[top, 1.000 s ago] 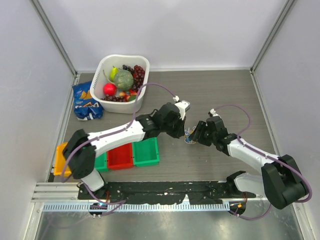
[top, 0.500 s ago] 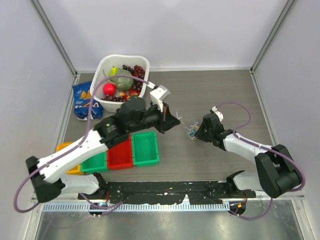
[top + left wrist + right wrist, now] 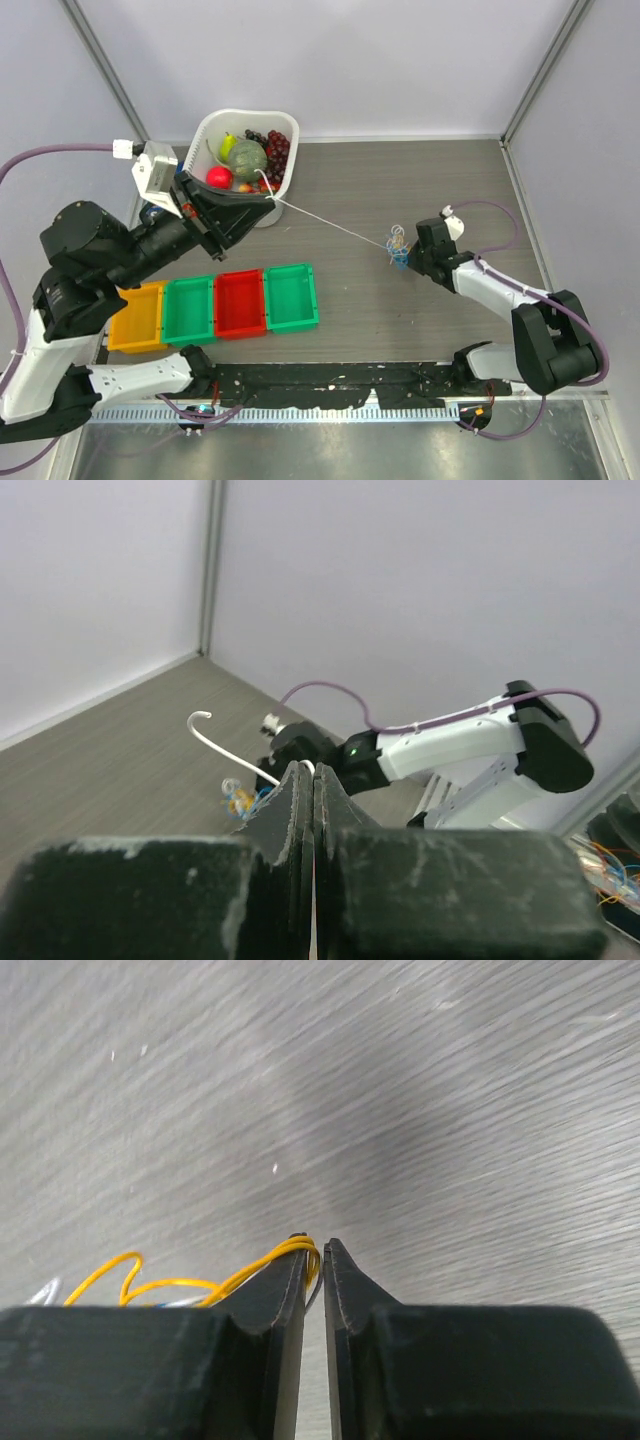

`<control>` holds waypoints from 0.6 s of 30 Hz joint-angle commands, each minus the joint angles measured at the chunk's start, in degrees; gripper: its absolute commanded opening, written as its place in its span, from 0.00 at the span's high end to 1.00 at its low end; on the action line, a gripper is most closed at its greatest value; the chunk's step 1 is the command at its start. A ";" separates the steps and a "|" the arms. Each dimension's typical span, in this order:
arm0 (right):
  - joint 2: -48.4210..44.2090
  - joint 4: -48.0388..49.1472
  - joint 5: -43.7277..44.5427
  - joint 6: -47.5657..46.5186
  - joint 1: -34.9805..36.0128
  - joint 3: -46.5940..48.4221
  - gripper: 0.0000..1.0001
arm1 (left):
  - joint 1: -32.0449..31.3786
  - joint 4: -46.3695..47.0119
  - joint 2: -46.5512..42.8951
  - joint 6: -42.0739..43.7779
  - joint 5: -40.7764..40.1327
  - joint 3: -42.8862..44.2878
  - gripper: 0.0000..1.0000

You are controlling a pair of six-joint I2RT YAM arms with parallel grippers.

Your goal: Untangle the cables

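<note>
Left gripper (image 3: 268,200) swung far back left, pinching white cable (image 3: 330,228), now taut out of tangle (image 3: 397,240). Right gripper (image 3: 403,258) closing on yellow cable (image 3: 180,1285), to anchor. White cable likely nearly free.

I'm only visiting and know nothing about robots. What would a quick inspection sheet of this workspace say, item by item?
Surface: grey wood-grain tabletop, no spills seen.
Job's things: small tangle of thin wires; a white cable stretches taut away from it; a yellow cable loops out of it.
Clutter: white basket of fruit; a row of four coloured bins, all empty.
Grippers: left gripper shut on the white cable; right gripper still part open around the yellow cable at the tangle.
Cables: purple hoses run along both arms, apart from the tangle.
Surroundings: plain white walls with metal corner posts.
</note>
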 commanded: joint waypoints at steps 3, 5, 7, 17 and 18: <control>0.85 -2.60 6.53 1.05 -7.76 1.00 0.84 | -0.24 -1.97 -0.72 3.14 -5.05 3.94 1.00; 0.59 -3.82 7.85 0.08 -9.79 1.70 0.79 | -0.24 -1.97 -0.28 3.32 -5.05 4.02 1.00; 0.23 -4.97 6.02 -3.50 -11.37 2.84 0.66 | -0.24 -1.62 0.33 3.32 -4.96 3.41 1.00; -13.63 -15.17 -1.62 -12.31 -8.66 8.30 0.38 | -0.24 2.16 4.99 2.88 -0.31 2.00 1.00; -14.61 -15.17 -4.25 -13.45 -7.95 8.56 0.38 | -0.15 2.42 5.34 2.79 0.13 2.35 1.00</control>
